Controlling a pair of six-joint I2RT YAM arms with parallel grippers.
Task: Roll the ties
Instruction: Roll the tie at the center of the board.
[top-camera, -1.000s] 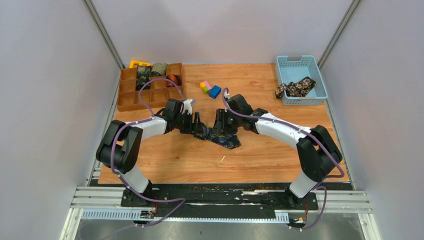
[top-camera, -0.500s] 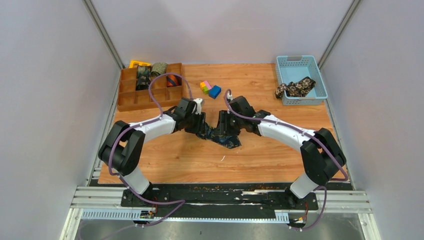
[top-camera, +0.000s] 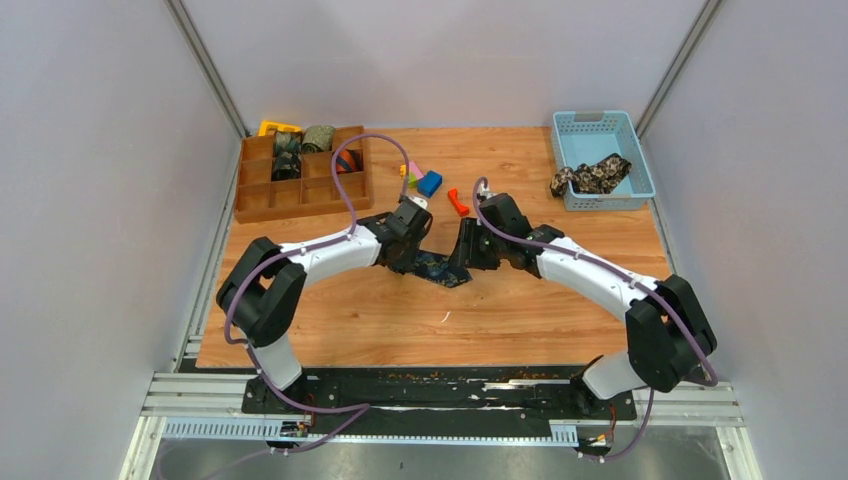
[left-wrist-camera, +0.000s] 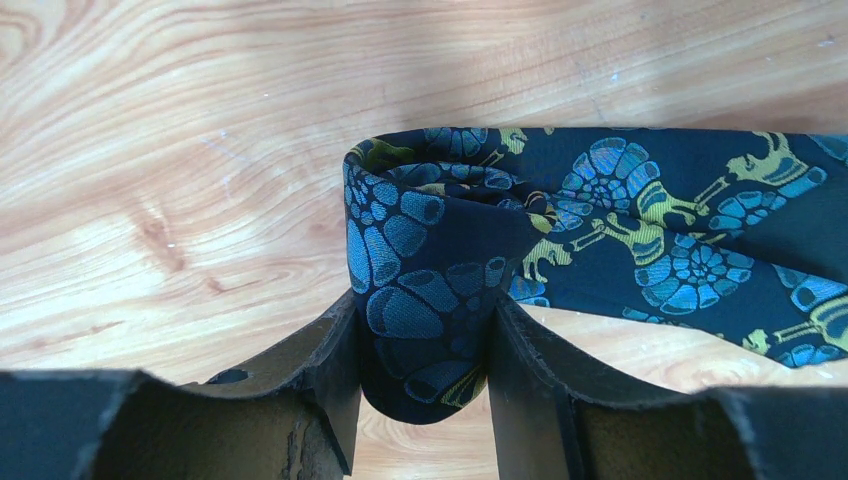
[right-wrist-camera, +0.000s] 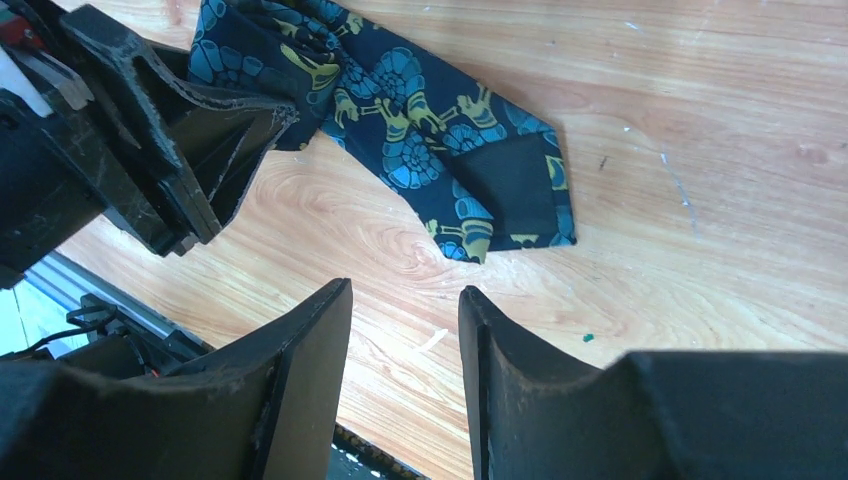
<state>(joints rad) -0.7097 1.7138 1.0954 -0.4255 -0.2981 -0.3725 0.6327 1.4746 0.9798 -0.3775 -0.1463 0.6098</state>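
The navy tie (left-wrist-camera: 430, 250) lies in the middle of the table (top-camera: 340, 320). Its rolled end is pinched in the left pincer (left-wrist-camera: 422, 335), with the jaws pressing the cloth from both sides. In the left wrist view the rest of the tie runs flat toward 3 o'clock. The right pincer (right-wrist-camera: 400, 330) hangs near the tie's wide pointed end, jaws partly apart with nothing in them. I think the roll is already under way, with several layers made. Next the left pincer must turn that roll over and over along the strip. The right one should hold the far end flat so it cannot slide. From the tie, the little coloured blocks (top-camera: 430, 183) and a red piece (top-camera: 458, 202) sit near at 12 o'clock, not touching it. A wooden box (top-camera: 262, 197) at 10 o'clock holds rolled ties (top-camera: 318, 137). A blue basket (top-camera: 590, 145) at 2 o'clock holds a black-tan tie (top-camera: 590, 175). The purple cable (top-camera: 345, 180) loops over the box and might catch on it.
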